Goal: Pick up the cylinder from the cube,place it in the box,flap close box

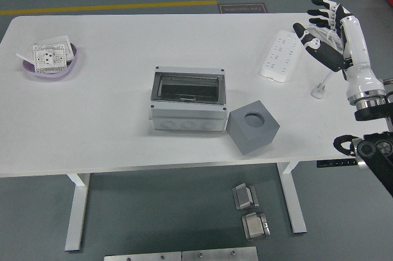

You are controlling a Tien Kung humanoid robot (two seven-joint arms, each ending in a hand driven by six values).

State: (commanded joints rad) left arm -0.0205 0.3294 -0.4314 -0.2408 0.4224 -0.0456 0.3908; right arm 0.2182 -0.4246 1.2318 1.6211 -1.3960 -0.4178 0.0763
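One robot hand (324, 31) in play, my right, fingers spread and empty near the far right edge. Cube (252, 126) lies down-left of it, well apart, hole up; no cylinder visible, box (188, 100) just left.

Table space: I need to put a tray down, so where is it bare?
Bare: the wide patch between the purple bowl and the box, and the table's near-left edge. Crowded: right side, with cube, power strip and the right hand hovering open.
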